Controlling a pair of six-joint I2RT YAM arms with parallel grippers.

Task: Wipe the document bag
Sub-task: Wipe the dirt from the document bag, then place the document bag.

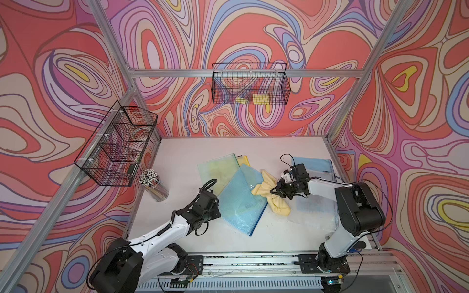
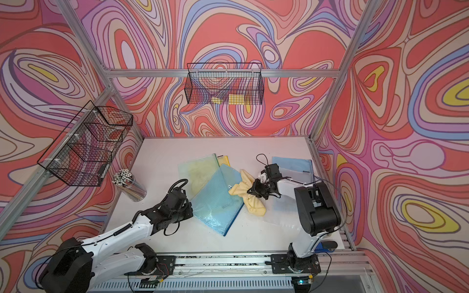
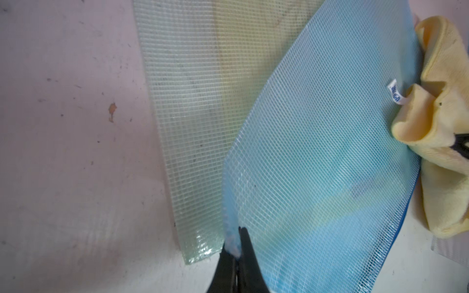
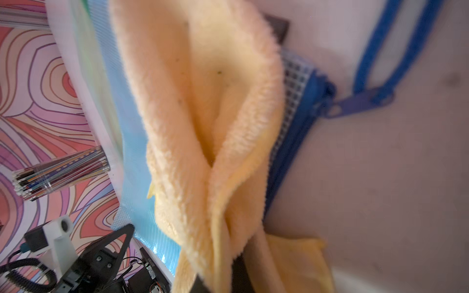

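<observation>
Pinching one long edge of the blue mesh document bag (image 1: 241, 203), the left gripper (image 3: 238, 243) has its fingers (image 3: 247, 261) shut tight on the mesh; that edge curls up off the bench (image 1: 177, 157) while the rest of the bag lies flat. The bag sits mid-bench between the two arms; its long axis slants from the near side toward the far wall, and its dark blue zip edge faces the right arm. The right gripper (image 1: 275, 191) is at that zip edge, fingers closed on a bunched yellow cloth (image 1: 264, 190); the cloth drapes partly onto the bag and partly onto the bench just beside it. A pale green mesh bag (image 1: 218, 170) lies partly under the blue bag's far end. A pale blue bag (image 1: 314, 165) lies well apart from it, beyond the cloth. A clear cup of pencils (image 1: 154, 185) stands on the bag's other side, past the left gripper.
</observation>
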